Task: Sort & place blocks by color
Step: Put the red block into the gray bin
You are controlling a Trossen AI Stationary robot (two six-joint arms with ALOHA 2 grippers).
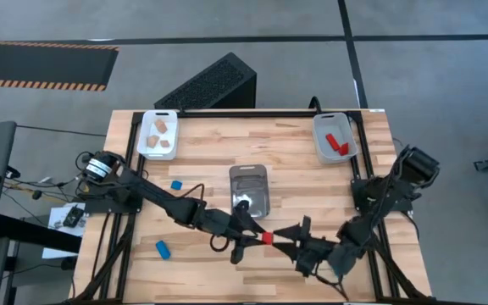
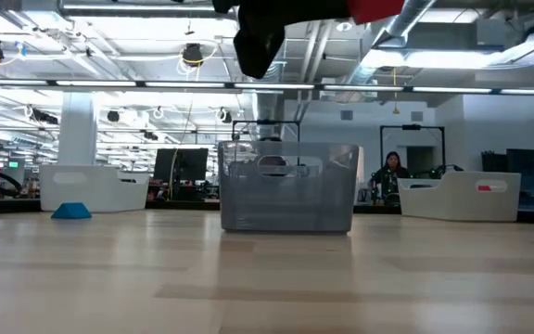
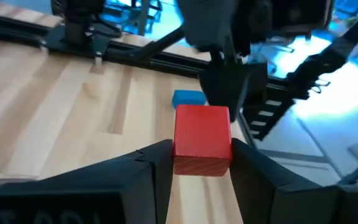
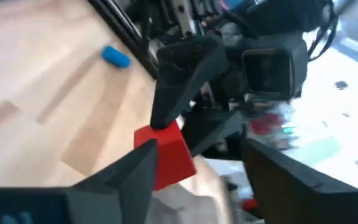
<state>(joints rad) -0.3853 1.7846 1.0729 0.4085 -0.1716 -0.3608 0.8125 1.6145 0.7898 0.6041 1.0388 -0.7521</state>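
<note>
My left gripper (image 1: 259,236) is shut on a red block (image 1: 267,238) near the table's front middle, raised above the table. The block also shows in the left wrist view (image 3: 202,140) and at the top edge of the low view (image 2: 378,7). My right gripper (image 1: 288,235) faces it from the right, open. Its fingers stand on either side of the red block (image 4: 166,155), and one finger is close beside it. Two blue blocks (image 1: 176,184) (image 1: 163,248) lie flat on the table at the left. My left gripper pinches the red block's two opposite side faces (image 3: 178,149) between its two fingers. The fingers come roughly level from the table's left. Most of the block sticks out past the fingertips (image 3: 160,155). It is lifted clear of the table.
A clear tray (image 1: 251,188) stands at the table's middle, just beyond the grippers. A white tray (image 1: 146,135) with wood blocks sits at the far left, and a tray (image 1: 320,140) with red blocks at the far right. One of the blue blocks (image 3: 188,98) lies beyond the grippers.
</note>
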